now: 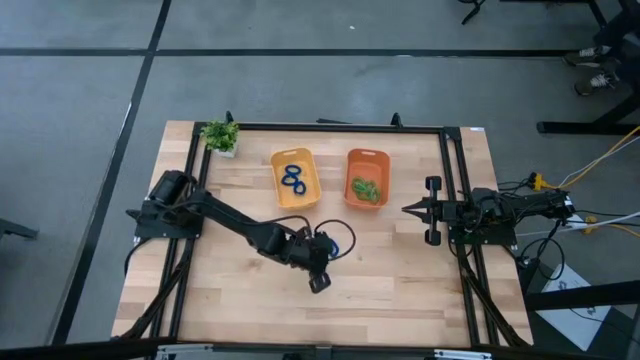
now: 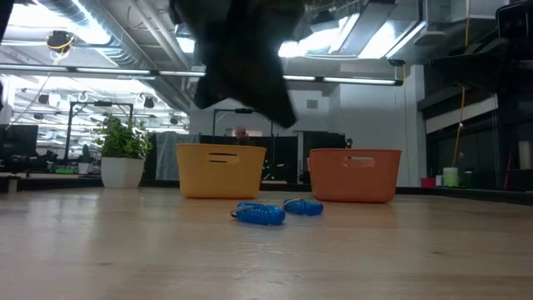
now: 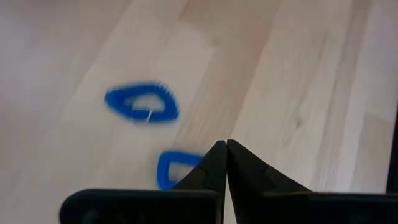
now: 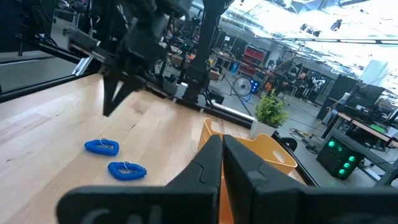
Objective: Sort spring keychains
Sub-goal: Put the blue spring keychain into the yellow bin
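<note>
Two bright blue spring keychains lie flat on the wooden table [image 1: 338, 241], side by side [image 2: 260, 214] [image 2: 304, 207]; the left wrist view shows them too [image 3: 142, 104] [image 3: 174, 169]. My left gripper [image 3: 225, 146] is shut and hangs above the table, just on the near side of them [image 1: 318, 282] [image 4: 107, 111], touching nothing. More blue keychains [image 1: 293, 178] lie in the yellow bin [image 1: 277, 170]. Green ones [image 1: 367, 189] lie in the orange bin [image 1: 352, 172]. My right gripper [image 1: 408, 210] [image 4: 222, 140] waits shut at the table's right side.
The two bins stand side by side toward the far edge [image 2: 220, 171] [image 2: 355, 174]. A small potted plant [image 1: 221, 136] sits at the far left corner. A black frame rail [image 1: 452, 180] runs around the table. Bare wood lies along the near edge.
</note>
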